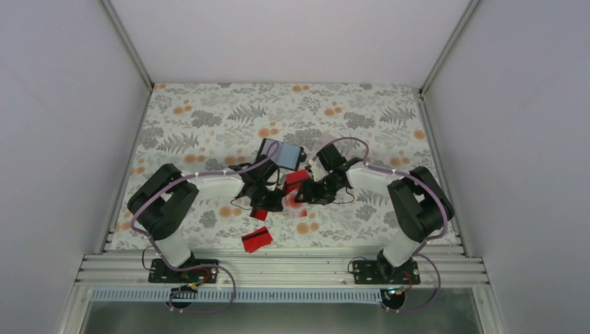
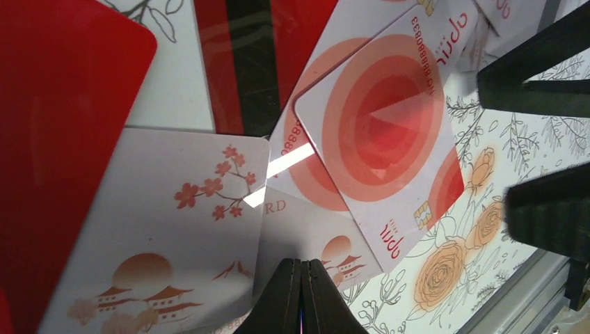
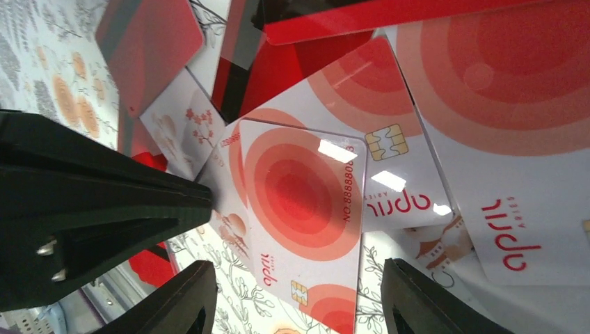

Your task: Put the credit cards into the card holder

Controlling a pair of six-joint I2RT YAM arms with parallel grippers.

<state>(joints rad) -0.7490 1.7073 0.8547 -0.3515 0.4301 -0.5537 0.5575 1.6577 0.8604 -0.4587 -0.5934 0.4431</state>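
Observation:
The card holder (image 1: 280, 152) lies open at mid-table, black with grey-blue pockets. Just in front of it the credit cards (image 1: 296, 181) lie in an overlapping heap, red ones and white ones with red circles. My left gripper (image 2: 301, 264) is shut, and its tips rest against a white pagoda-print card (image 2: 316, 233) with nothing visibly between them. My right gripper (image 3: 296, 270) is open. Its fingers (image 3: 182, 300) straddle a white card with red rings (image 3: 300, 198) without touching it. The two grippers face each other across the heap.
Two red cards lie apart from the heap, one near the front edge (image 1: 257, 239) and one by the left wrist (image 1: 259, 214). The table's metal front rail (image 2: 515, 299) runs some way in front of the grippers. White walls enclose the floral cloth (image 1: 209, 118).

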